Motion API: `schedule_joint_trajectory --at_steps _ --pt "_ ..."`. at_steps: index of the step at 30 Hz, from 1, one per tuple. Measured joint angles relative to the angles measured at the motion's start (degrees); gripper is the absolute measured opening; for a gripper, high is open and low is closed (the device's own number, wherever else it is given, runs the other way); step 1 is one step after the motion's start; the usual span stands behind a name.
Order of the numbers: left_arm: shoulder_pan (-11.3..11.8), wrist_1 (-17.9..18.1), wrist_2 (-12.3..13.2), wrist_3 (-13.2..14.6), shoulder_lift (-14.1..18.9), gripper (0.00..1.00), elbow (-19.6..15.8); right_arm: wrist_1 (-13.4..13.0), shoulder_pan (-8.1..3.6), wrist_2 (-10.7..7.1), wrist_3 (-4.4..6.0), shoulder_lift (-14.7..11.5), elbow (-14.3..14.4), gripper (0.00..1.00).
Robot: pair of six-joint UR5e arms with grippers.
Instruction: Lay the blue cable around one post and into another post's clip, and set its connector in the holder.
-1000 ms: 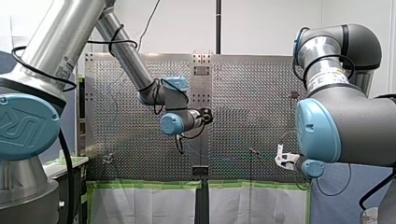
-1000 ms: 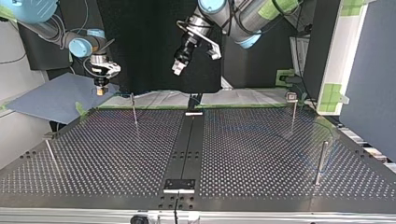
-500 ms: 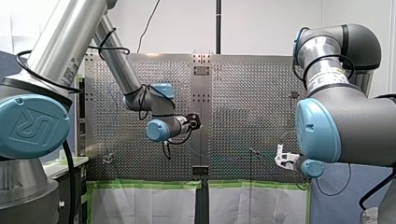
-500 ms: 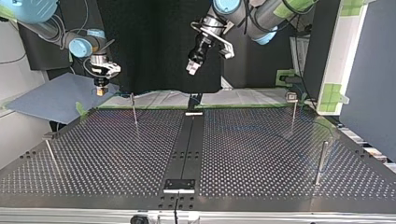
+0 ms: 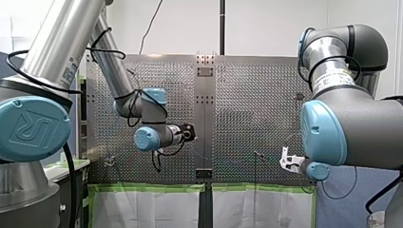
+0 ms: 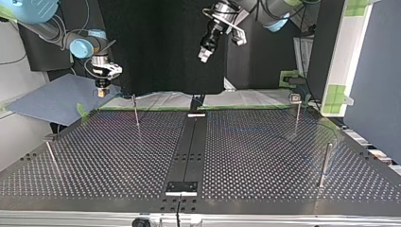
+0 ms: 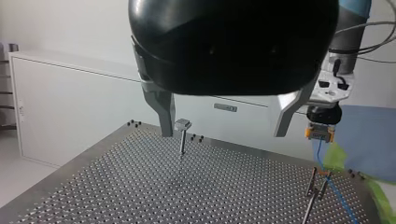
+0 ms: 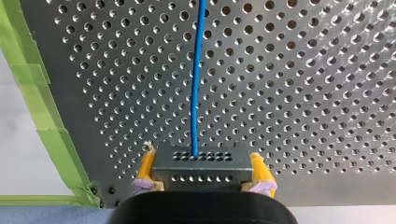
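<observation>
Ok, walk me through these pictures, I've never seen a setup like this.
These are two robot arms at a metal table full of holes. The front picture looks from behind them: the left arm at its left, the right arm at its right. The top picture faces them from across the table, so the sides swap. The other two come from cameras on the wrists. A few thin posts stand on the table. The right arm's jaws are shut on a small black plug, with a blue cable running from it over the holes. The left arm's jaws are open and hold nothing.
</observation>
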Motion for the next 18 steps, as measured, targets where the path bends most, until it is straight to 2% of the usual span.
schedule_joint_trajectory --at_steps 11,18 --pt "0.3 5.5 -1.2 -0.6 0.0 1.0 -5.1 0.2 0.05 0.0 -0.05 0.0 0.0 0.0" --pt "0.6 8.3 -2.4 -0.4 0.0 1.0 -4.9 0.2 0.32 0.0 0.0 0.0 0.0 0.0"
